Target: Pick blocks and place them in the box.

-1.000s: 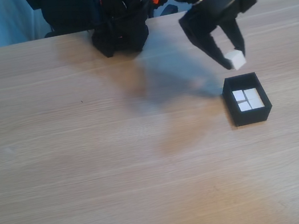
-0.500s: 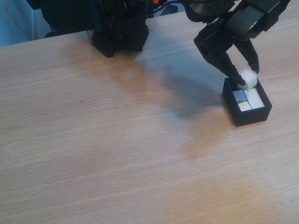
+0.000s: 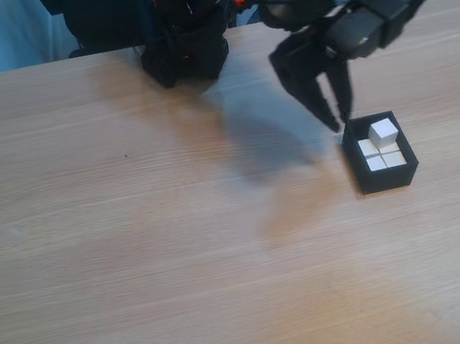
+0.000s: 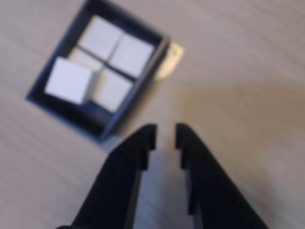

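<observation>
We are observing a black box (image 3: 382,174) sitting on the wooden counter (image 3: 140,268), toward the counter's right edge in the fixed view and nearer its far edge than its near one. The box is open-topped with thin walls. In the wrist view the box (image 4: 57,107) is lying at an angle, toward the upper left of the picture.

We are counting five white blocks in the box. Four blocks (image 4: 121,55) are lying flat on the floor of the box in a two-by-two layer, their sides touching. The fifth block (image 4: 70,80) is resting on top of that layer, tilted, and covering most of one lower block. In the fixed view this upper block (image 3: 382,132) is sitting over the far part of the box, rising above the rim, with two lower blocks (image 3: 384,161) showing in front of it.

The end effector (image 3: 339,119) is hanging above the counter just beside the box's far left corner in the fixed view, outside its walls. We are seeing its two black fingers nearly together, with a narrow gap between the tips, and nothing is lying between them. In the wrist view the end effector (image 4: 165,134) is pointing at bare counter beside the box.
</observation>
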